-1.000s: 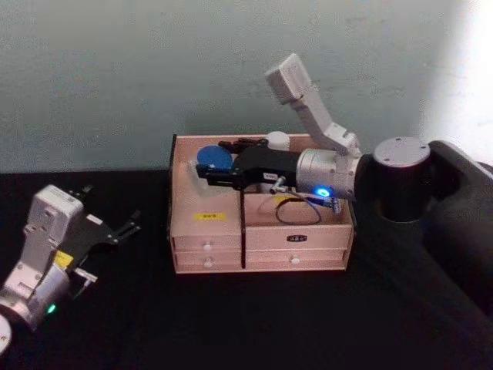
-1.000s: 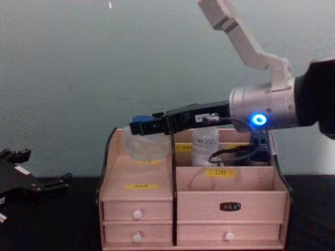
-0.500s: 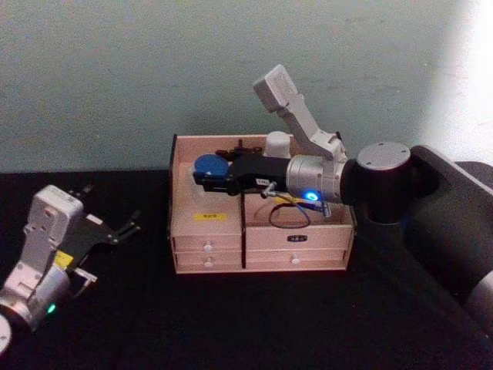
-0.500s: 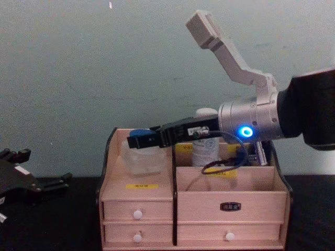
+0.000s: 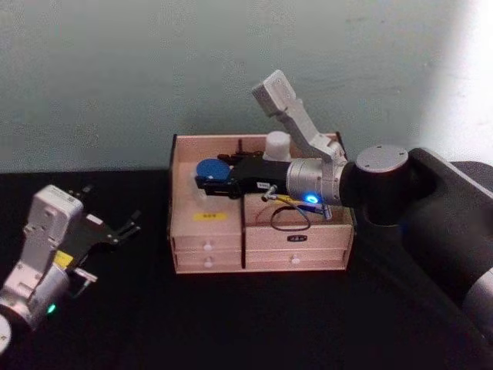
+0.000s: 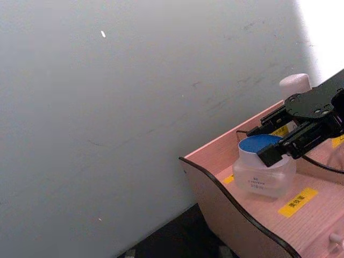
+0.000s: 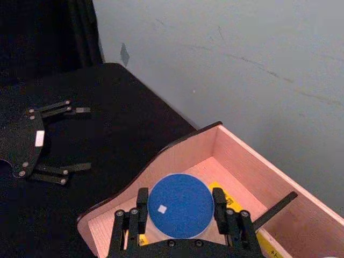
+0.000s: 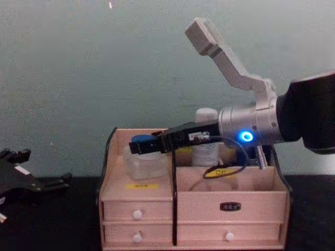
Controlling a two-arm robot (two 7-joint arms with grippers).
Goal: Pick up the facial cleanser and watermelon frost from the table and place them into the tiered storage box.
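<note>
The right gripper has its jaws closed around the blue-lidded jar inside the tiered storage box; the left gripper, jaws spread, rests on the counter.

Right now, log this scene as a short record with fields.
right gripper: over the box's left compartment, fingers either side of the blue-lidded jar
jar: resting in that compartment, upright
white bottle: standing in the box's rear right section
storage box: on the black table, drawers shut
left gripper: open, parked at the table's left
</note>
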